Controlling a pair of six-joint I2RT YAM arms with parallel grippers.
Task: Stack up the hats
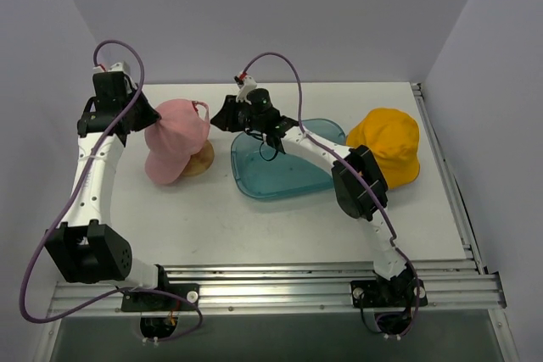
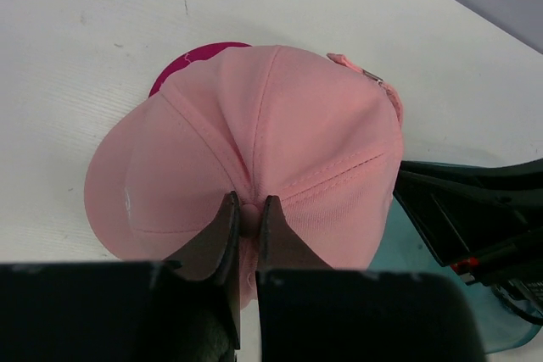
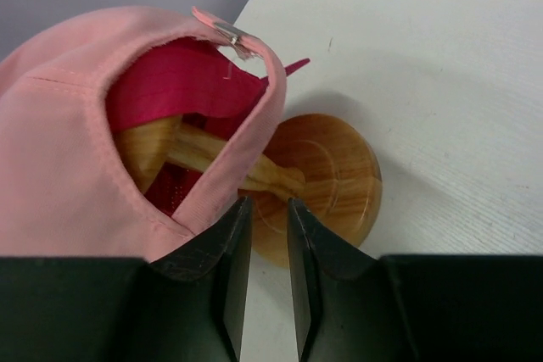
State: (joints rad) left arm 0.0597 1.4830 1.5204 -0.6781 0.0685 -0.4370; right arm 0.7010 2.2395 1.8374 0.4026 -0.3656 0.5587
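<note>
A pale pink hat (image 1: 174, 143) sits over a magenta hat (image 2: 197, 60) on a wooden stand (image 3: 327, 177) at the left of the table. My left gripper (image 2: 248, 201) is shut on the button at the pink hat's crown (image 2: 254, 133); in the top view that gripper (image 1: 144, 120) is at the hat's left side. My right gripper (image 3: 269, 203) hangs by the hat's open back, its jaws a narrow gap apart with nothing between them. Its left finger is next to the pink back band (image 3: 246, 137). A yellow-orange hat (image 1: 388, 146) lies at the right.
A translucent teal oval tray (image 1: 280, 171) lies in the middle of the table, under the right arm's forearm. White walls close in the back and both sides. A metal rail runs along the table's right edge (image 1: 445, 167).
</note>
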